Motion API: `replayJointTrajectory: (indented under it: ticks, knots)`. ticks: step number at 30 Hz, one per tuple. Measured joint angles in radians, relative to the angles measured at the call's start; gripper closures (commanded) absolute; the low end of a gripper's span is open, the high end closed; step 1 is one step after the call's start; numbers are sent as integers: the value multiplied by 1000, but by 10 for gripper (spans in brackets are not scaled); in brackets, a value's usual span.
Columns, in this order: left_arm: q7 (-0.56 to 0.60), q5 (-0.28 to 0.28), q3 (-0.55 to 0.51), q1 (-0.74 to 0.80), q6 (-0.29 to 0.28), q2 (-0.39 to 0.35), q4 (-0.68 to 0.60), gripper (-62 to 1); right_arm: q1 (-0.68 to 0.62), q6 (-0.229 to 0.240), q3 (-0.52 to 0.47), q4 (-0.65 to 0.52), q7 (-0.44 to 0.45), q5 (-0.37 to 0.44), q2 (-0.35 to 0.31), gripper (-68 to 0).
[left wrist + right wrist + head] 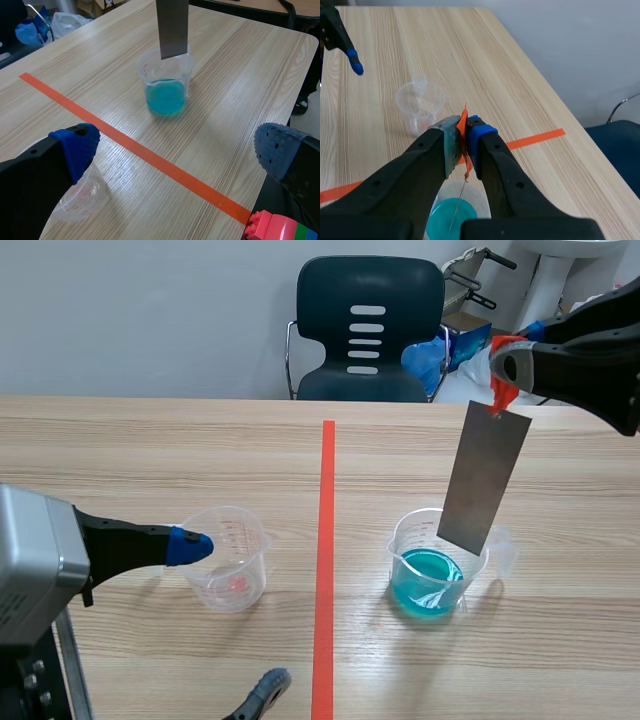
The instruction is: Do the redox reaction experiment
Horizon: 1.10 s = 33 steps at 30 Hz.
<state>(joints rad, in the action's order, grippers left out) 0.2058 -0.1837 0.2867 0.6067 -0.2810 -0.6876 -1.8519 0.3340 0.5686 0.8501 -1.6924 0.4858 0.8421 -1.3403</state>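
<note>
Two blue dotted pads (75, 147) of the left gripper (177, 149) stand wide apart and hold nothing. One is just beside the empty measuring cup (228, 558), probably parked ready to steady or lift it. This cup is clear, thin-walled plastic with printed marks and a faint pink trace at its bottom. Past the tape line (325, 570) a matching cup (410, 540) holds the blue liquid (428, 585). Over it hangs the metal strip (485, 480), flat, dull grey and rectangular, with its lower edge at the cup's mouth and apparently not yet wetted. The right gripper (463, 137) pinches only the red tab (463, 120) at the strip's top, likely so that the bare metal can be dipped freely.
</note>
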Motion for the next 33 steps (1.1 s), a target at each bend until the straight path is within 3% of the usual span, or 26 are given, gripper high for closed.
replayJointTrajectory:
  ticks: [10,22,33]
  knots:
    - [0,0,0,0,0,0,0,-623,-19,-3,0,0,-31,-44,49,-8]
    - [0,0,0,0,0,0,0,-623,-19,-27,0,9,-47,-45,56,-8]
    - [0,0,0,0,0,0,0,-623,-19,-25,0,123,-90,-99,177,-8]
